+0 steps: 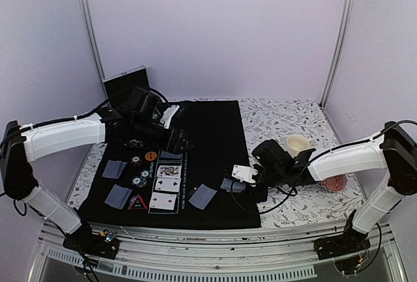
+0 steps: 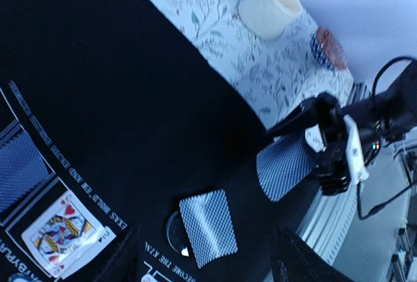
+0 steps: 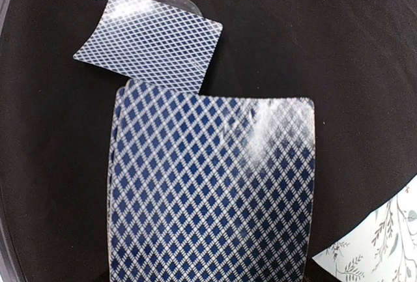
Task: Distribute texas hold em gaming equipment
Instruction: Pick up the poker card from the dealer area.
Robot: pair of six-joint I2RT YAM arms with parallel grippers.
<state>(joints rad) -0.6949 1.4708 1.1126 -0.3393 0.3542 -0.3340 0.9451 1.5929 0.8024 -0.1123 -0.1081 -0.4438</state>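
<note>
**Right gripper** point(image 1: 238, 181): at the near right edge of the black mat point(image 1: 215, 126). It pinches a stack of cards point(image 3: 215, 191), lattice backs up. In the wrist view the stack fills the lower middle of the frame and hides the fingers.

**Left gripper** point(image 1: 177, 140): over the far left part of the mat. Its fingers point(image 2: 293, 262) stand spread, with nothing seen between them. They are dark against dark cloth and cut off by the picture's edge.

**Single card** point(image 3: 150, 46): face down on the mat, just left of the stack. It covers part of a clear disc point(image 2: 171, 228).

**Face-up cards** point(image 1: 167, 185): a column on the near left of the mat. The faces are too small to read from above.

**Face-down cards** point(image 1: 118, 196), chips point(image 1: 140, 179), red triangle marker point(image 1: 137, 202): near left corner of the mat, close together.

**Cup** point(image 1: 298, 144) and dish point(image 1: 335, 183): on the flowered table point(image 1: 287, 116), right of the mat. The dish is partly hidden behind the right arm.
</note>
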